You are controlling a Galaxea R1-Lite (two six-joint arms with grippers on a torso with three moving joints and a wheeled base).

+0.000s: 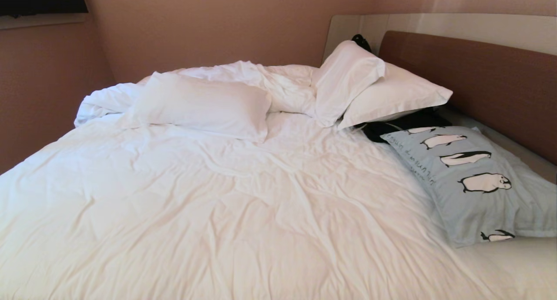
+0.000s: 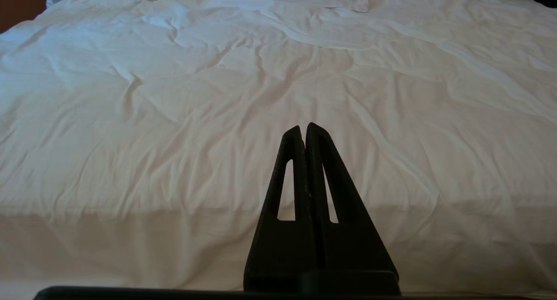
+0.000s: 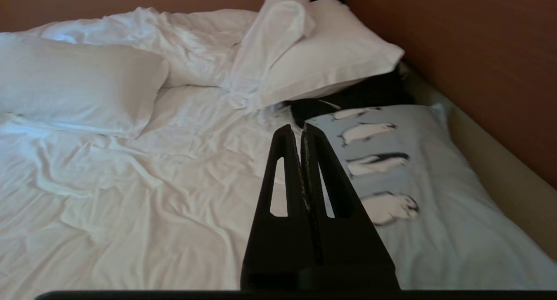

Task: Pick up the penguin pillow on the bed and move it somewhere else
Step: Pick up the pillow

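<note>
The penguin pillow [image 1: 478, 182], light blue with black-and-white penguins and dark script, lies flat on the right side of the bed [image 1: 217, 204] beside the brown headboard. The right wrist view shows the penguin pillow [image 3: 426, 195] just below and ahead of my right gripper [image 3: 300, 128], which is shut and empty, hanging short of the pillow's near edge. My left gripper [image 2: 303, 128] is shut with nothing in it, hovering over the wrinkled white duvet [image 2: 217, 95] near the bed's front edge. Neither arm appears in the head view.
Two white pillows [image 1: 374, 86] lean together by the headboard [image 1: 478, 82], and another white pillow [image 1: 200, 104] lies at the far left. A dark garment [image 1: 400, 123] sits between the white pillows and the penguin pillow. Walls close the far side.
</note>
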